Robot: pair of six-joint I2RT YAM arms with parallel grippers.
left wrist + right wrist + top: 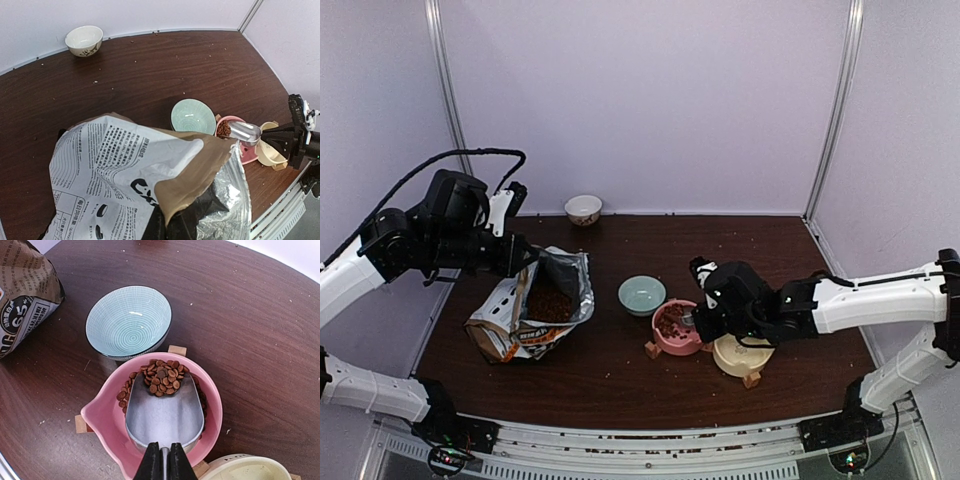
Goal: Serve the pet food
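Right gripper (161,455), clamped on the handle of the metal scoop (165,412), tilts kibble (162,376) into the pink bowl (100,414); left gripper (520,255) pinches the bag (525,315) rim (to hold its mouth open).

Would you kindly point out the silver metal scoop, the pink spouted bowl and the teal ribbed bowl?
silver metal scoop (165,412): right wrist view, bare pan
pink spouted bowl (102,422): right wrist view, left wall
teal ribbed bowl (127,324): right wrist view, inner centre

Found left gripper (523,256) clamped shut, left arm (415,240) raised, bent inward; right gripper (161,456) pinched tight, right arm (860,300) stretched low.
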